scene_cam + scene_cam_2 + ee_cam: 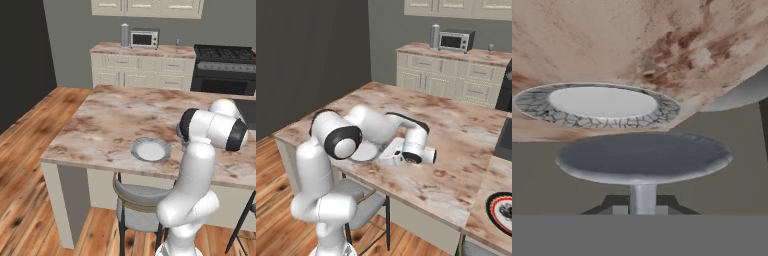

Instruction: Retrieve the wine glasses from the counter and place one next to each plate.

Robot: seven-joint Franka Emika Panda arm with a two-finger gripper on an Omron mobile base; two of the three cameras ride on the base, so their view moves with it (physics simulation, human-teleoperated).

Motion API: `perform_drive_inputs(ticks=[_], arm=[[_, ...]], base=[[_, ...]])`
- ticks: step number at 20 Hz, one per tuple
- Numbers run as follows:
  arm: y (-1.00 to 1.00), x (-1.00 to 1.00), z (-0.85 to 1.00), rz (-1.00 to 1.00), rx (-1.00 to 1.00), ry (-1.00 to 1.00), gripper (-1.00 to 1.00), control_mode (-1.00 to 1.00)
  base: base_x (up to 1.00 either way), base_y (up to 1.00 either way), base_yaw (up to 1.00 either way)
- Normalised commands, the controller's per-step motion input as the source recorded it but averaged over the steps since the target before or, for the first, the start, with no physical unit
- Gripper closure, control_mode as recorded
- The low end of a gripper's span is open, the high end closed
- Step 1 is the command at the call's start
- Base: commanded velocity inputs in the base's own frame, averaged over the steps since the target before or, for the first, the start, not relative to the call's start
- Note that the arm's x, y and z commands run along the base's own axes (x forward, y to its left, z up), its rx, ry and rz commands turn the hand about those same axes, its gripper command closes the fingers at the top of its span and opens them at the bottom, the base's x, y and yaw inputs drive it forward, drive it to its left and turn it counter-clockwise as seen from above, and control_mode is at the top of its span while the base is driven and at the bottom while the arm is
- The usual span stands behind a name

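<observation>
1. The hand (643,210) pinches the thin stem of a wine glass (643,157), fingers pressed against it, the round foot spreading just beyond the tips.
2. In the hand view a grey-rimmed plate (662,107) lies on the marbled island top (612,40), close beyond the glass's foot.
3. The second glass (490,48) stands on the far worktop (456,52), right of the toaster oven (456,41).
4. A black-and-red plate (502,210) sits at the island's near right edge.
</observation>
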Motion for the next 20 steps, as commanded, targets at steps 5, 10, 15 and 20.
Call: perform_drive_inputs(ticks=[5, 10, 15, 20], arm=[[0.0, 0.41, -0.42, 0.0, 0.0, 0.01, 1.0, -1.0], [0.0, 0.31, -0.34, 0.0, 0.0, 0.0, 1.0, -1.0], [0.0, 0.32, -0.31, 0.0, 0.0, 0.0, 1.0, -1.0], [0.0, 0.31, -0.32, 0.0, 0.0, 0.0, 1.0, -1.0]], base=[[0.0, 0.0, 0.0], [0.0, 0.0, 0.0], [0.0, 0.0, 0.0], [0.0, 0.0, 0.0]])
